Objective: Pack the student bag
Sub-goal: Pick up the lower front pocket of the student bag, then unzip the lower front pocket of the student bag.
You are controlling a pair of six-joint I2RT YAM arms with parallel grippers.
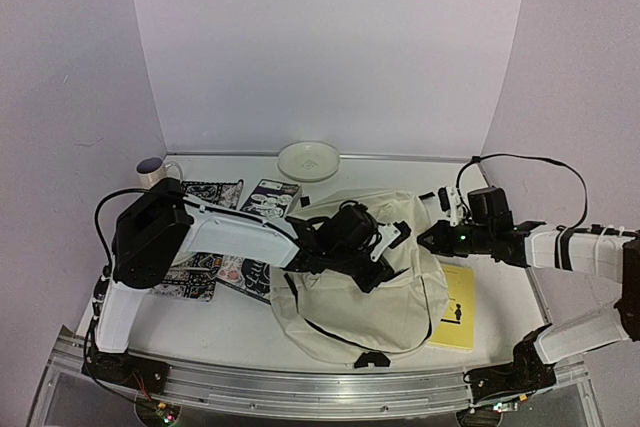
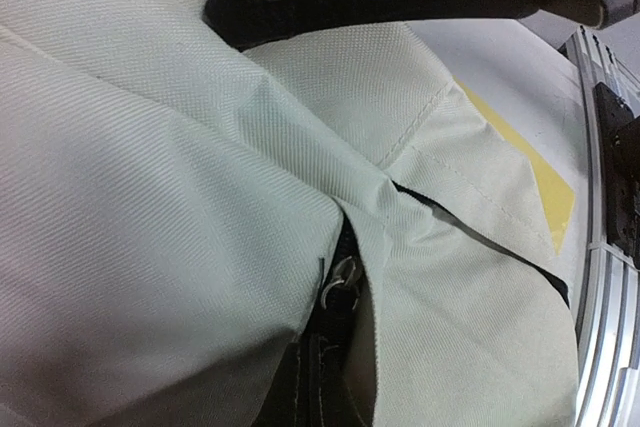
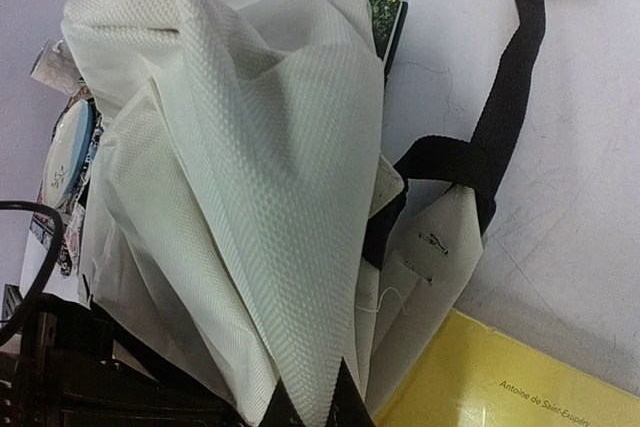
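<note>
Student bag (image 1: 375, 297) lies mid-table between both arms, its edge over a yellow book (image 1: 458, 312). Right gripper (image 3: 308, 409) pinches a raised fold of cloth — we judge to tension the opening. Left gripper (image 1: 388, 245) hovers by the zipper (image 2: 345, 277); we cannot tell its closure.

White table (image 1: 215, 332), student bag (image 1: 372, 309), yellow book (image 1: 458, 311), plate (image 1: 308, 160), mug (image 1: 152, 171), patterned placemat (image 1: 214, 192)

yellow book (image 1: 458, 312): partly under student bag (image 1: 350, 312) | left claw (image 1: 388, 244): open or closed unclear
</note>
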